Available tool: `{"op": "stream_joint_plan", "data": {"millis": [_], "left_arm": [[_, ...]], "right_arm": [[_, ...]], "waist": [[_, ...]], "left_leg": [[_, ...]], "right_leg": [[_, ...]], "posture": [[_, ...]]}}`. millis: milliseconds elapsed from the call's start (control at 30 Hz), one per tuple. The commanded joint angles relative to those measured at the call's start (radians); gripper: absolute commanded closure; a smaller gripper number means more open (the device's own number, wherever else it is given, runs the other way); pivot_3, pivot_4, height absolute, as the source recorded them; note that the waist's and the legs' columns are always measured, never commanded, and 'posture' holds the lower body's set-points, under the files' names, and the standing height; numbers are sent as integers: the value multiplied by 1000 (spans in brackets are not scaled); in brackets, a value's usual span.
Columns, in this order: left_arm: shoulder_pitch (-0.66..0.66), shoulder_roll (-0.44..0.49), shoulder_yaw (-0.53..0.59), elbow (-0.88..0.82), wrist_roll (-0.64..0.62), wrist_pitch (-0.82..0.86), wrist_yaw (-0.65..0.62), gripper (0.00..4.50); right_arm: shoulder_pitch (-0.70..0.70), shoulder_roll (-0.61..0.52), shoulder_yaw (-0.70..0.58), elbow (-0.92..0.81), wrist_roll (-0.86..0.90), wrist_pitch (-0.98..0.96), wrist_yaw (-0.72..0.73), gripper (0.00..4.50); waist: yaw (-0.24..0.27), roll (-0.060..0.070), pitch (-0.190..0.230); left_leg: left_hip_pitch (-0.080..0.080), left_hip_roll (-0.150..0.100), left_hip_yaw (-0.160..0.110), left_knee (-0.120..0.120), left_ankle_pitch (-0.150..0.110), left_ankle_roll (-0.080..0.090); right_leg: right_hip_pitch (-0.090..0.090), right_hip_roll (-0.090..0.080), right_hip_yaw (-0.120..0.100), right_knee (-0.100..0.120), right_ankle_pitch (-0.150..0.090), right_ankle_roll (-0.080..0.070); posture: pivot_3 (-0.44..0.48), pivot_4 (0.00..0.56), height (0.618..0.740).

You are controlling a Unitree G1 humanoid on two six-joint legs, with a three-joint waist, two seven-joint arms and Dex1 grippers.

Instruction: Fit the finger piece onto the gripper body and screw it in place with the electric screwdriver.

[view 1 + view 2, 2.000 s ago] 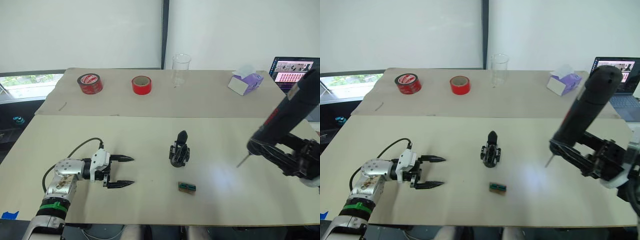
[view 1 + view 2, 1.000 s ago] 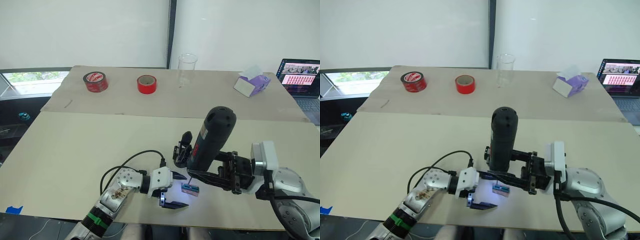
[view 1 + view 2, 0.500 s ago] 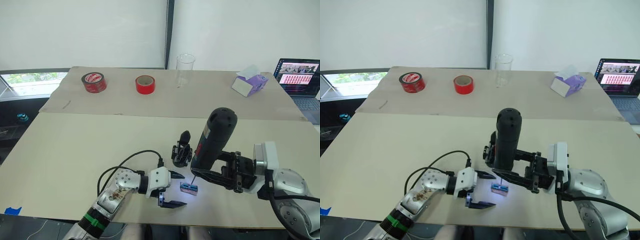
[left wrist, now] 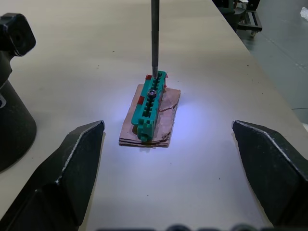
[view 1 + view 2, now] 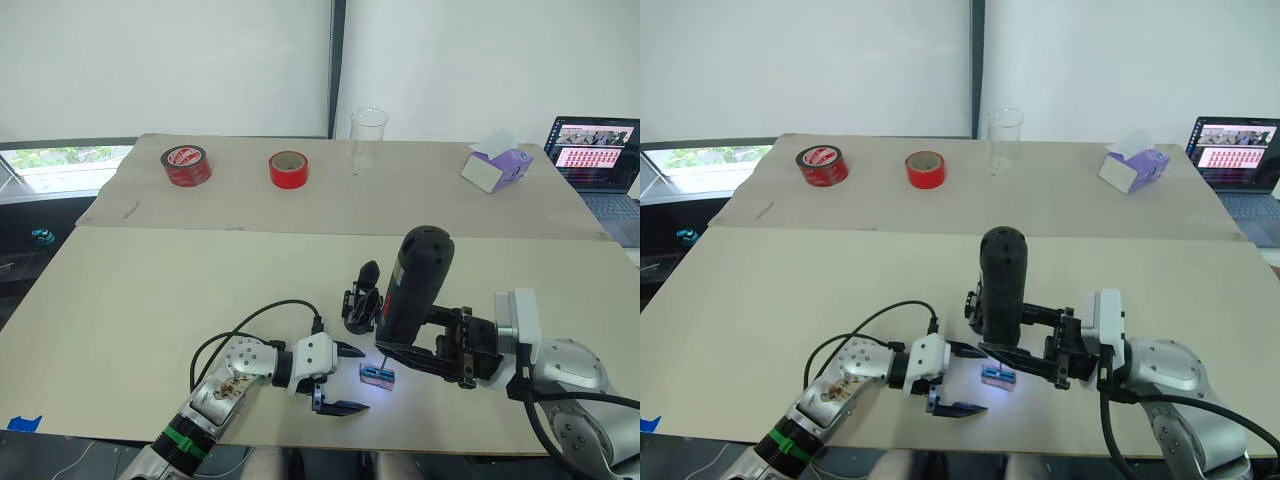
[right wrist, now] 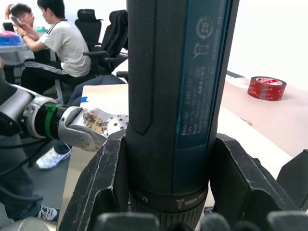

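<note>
Since half a second ago the electric screwdriver (image 5: 412, 285) has swung more upright and come slightly toward the robot's left, its thin bit now set down on the near-right end of the green screw strip (image 4: 150, 104), which lies on a scrap of brown card on the table (image 5: 150, 290) in a patch of white light. It is clamped between the two black fingers of the right gripper (image 5: 425, 352), which close on either side of its lower barrel. Just behind the screwdriver stands the gripper body (image 5: 361, 303), small and black, with a pointed finger sticking up from it; whether the finger piece is that finger or lies elsewhere cannot be told. The left gripper (image 5: 343, 378) rests on the table just to the left of the green strip, its fingers spread wide on either side of it and touching nothing. Farther back on the second table sit two red tape rolls (image 5: 186, 165), a clear beaker (image 5: 367, 138), a purple tissue box (image 5: 494, 168) and a laptop (image 5: 594, 150).
</note>
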Motion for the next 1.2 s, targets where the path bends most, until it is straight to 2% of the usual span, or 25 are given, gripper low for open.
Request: {"op": "stream_joint_plan", "data": {"millis": [33,1200], "left_arm": [[4,16,2,8,8,14,4,29],[1,9,-4,7,8,21,7,29]], "right_arm": [[-19,8,-8,-31,25,-33,-3,2588],[-7,7,-1,-19,7,-39,2,2588]], "waist": [[0,0,0],[0,0,0]], "left_leg": [[0,0,0,0,0,0],[0,0,0,0,0,0]], "right_leg": [[0,0,0,0,0,0],[0,0,0,0,0,0]], "posture": [[0,150,740],[0,150,740]]}}
